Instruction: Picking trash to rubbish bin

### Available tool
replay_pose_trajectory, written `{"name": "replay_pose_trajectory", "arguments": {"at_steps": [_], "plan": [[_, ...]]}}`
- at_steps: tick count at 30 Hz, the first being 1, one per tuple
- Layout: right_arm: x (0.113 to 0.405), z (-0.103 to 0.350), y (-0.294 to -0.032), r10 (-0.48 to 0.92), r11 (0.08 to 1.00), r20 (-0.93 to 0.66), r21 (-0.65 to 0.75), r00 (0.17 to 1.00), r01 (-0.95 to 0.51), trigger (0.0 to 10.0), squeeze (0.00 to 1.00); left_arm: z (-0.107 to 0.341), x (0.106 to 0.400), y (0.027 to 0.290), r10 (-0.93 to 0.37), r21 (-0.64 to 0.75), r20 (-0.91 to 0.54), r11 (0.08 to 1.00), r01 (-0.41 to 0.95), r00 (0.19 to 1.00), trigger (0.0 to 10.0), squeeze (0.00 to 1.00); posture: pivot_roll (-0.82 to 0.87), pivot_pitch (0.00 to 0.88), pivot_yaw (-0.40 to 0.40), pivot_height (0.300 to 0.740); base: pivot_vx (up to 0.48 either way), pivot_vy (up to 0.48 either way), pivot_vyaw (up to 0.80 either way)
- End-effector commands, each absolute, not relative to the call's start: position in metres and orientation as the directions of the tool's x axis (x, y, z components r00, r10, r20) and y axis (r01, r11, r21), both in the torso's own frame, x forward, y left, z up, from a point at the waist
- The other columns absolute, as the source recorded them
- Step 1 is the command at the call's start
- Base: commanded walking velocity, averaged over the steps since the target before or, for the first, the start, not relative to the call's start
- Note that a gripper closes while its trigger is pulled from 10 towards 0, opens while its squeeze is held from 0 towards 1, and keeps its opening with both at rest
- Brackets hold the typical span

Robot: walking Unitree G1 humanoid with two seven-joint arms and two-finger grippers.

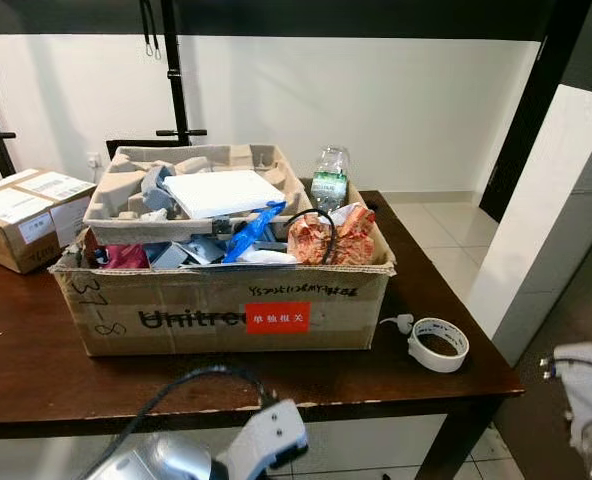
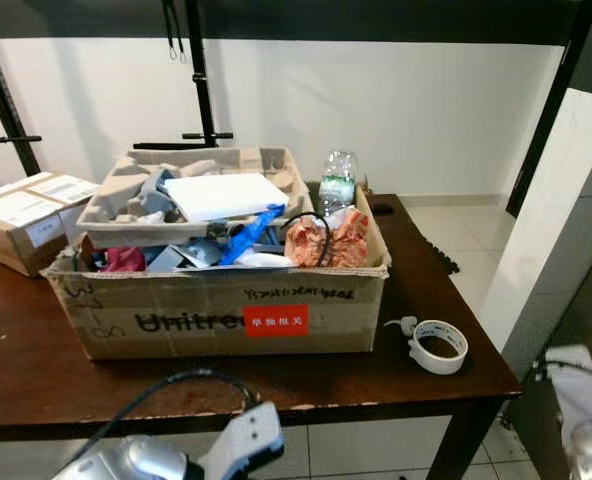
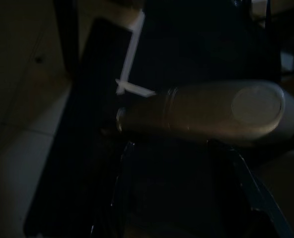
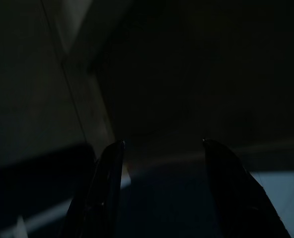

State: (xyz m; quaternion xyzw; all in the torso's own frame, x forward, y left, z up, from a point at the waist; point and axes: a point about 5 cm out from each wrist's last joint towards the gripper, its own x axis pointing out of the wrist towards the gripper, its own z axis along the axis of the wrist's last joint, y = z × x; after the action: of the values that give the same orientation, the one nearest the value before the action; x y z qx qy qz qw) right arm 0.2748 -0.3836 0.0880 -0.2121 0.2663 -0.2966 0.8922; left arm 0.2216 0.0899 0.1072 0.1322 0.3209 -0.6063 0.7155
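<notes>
Cardboard box [image 1: 226, 315] of trash sits on the table [image 1: 36, 350], tape roll [image 1: 438, 344] to its right. Right gripper [image 4: 159, 188] hangs with fingers spread; the left gripper's [image 3: 182, 193] spread I cannot tell.

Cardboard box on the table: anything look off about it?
The brown cardboard box is overfilled: a grey pulp tray sits tilted atop the pile, a blue wrapper and black cable poking above the rim.

Silver robot limb [image 3: 206, 111] above dark floor [image 3: 18, 148]
</notes>
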Motion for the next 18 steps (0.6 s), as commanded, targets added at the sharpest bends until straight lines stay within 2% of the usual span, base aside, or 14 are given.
{"name": "replay_pose_trajectory", "arguments": {"at_steps": [1,7,8,11,12,14,16,17,18], "plan": [[0.263,0.072,-0.384,-0.663,0.719,-0.384,-0.565,0.643,0.405,10.0,0.00,0.088,0.218,0.101,-0.718,-0.200,-0.694,0.264,0.943,0.054,10.0,0.00,-0.06,0.129,-0.003,0.740,0.000,0.000,0.00],[0.239,0.044,-0.383,-0.686,0.712,-0.466,-0.590,0.559,0.381,10.0,0.00,0.054,0.217,0.117,-0.578,-0.141,-0.812,0.327,0.935,0.080,10.0,0.00,-0.06,0.133,-0.002,0.740,0.000,0.000,0.00],[0.222,0.022,-0.376,-0.662,0.735,-0.545,-0.607,0.514,0.303,10.0,0.00,0.026,0.220,0.133,-0.431,-0.089,-0.891,0.476,0.875,0.144,10.0,0.00,-0.06,0.134,-0.003,0.740,0.000,0.000,0.00],[0.217,0.015,-0.373,-0.648,0.747,-0.574,-0.609,0.501,0.268,10.0,0.00,0.016,0.221,0.140,-0.367,-0.061,-0.916,0.531,0.845,0.164,10.0,0.00,-0.06,0.134,-0.003,0.740,0.000,0.000,0.00],[0.211,0.004,-0.365,-0.610,0.776,-0.623,-0.596,0.490,0.208,10.0,0.00,0.003,0.221,0.148,-0.296,-0.030,-0.936,0.602,0.798,0.189,10.0,0.00,-0.06,0.138,0.000,0.740,0.000,0.000,0.00],[0.211,0.004,-0.365,-0.610,0.776,-0.623,-0.596,0.490,0.208,10.0,0.00,0.003,0.221,0.148,-0.296,-0.030,-0.936,0.602,0.798,0.189,10.0,0.00,-0.06,0.138,0.000,0.740,0.000,0.000,0.00],[0.202,-0.018,-0.344,-0.495,0.854,-0.734,-0.509,0.466,0.105,10.0,0.00,-0.017,0.216,0.162,-0.198,0.014,-0.959,0.681,0.732,0.203,10.0,0.00,-0.07,0.139,0.004,0.740,0.000,0.000,0.00],[0.194,-0.033,-0.327,-0.407,0.900,-0.807,-0.435,0.427,0.034,10.0,0.00,-0.029,0.209,0.169,-0.145,0.032,-0.971,0.708,0.705,0.189,10.0,0.00,-0.07,0.139,0.004,0.740,0.000,0.000,0.00],[0.194,-0.033,-0.327,-0.407,0.900,-0.807,-0.435,0.427,0.034,10.0,0.00,-0.029,0.209,0.169,-0.145,0.032,-0.971,0.708,0.705,0.189,10.0,0.00,-0.07,0.139,0.004,0.740,0.000,0.000,0.00]]}}
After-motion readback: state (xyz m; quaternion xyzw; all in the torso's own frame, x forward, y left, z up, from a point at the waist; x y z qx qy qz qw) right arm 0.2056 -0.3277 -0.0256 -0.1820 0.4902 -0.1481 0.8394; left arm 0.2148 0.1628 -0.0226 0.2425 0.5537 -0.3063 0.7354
